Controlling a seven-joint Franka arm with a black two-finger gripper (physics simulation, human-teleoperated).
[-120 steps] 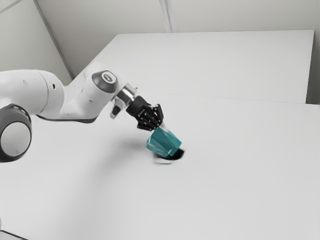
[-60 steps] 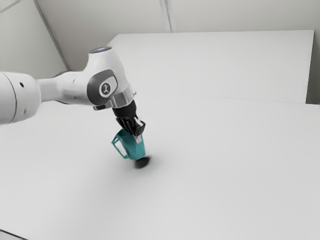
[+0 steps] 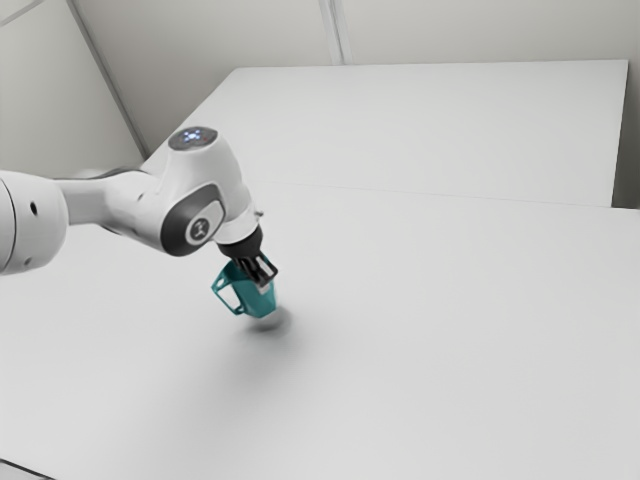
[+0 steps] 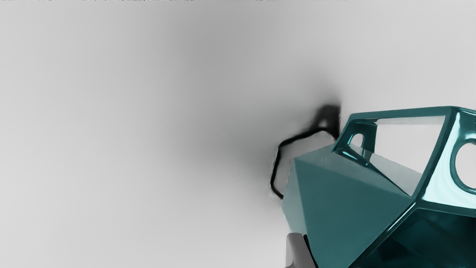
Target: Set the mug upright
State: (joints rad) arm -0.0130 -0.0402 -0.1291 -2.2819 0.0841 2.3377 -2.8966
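Jaws pinch the teal mug [image 3: 258,298], tilted over the table [image 3: 450,340], its handle [image 4: 401,112] toward nine o'clock in the exterior view; likely light, stiff, slick, best held by its wall [image 4: 353,212].

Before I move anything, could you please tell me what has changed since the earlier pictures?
The mug has moved toward the exterior view's left and turned closer to upright, though still tilted, its handle now facing that side. My gripper still holds it.
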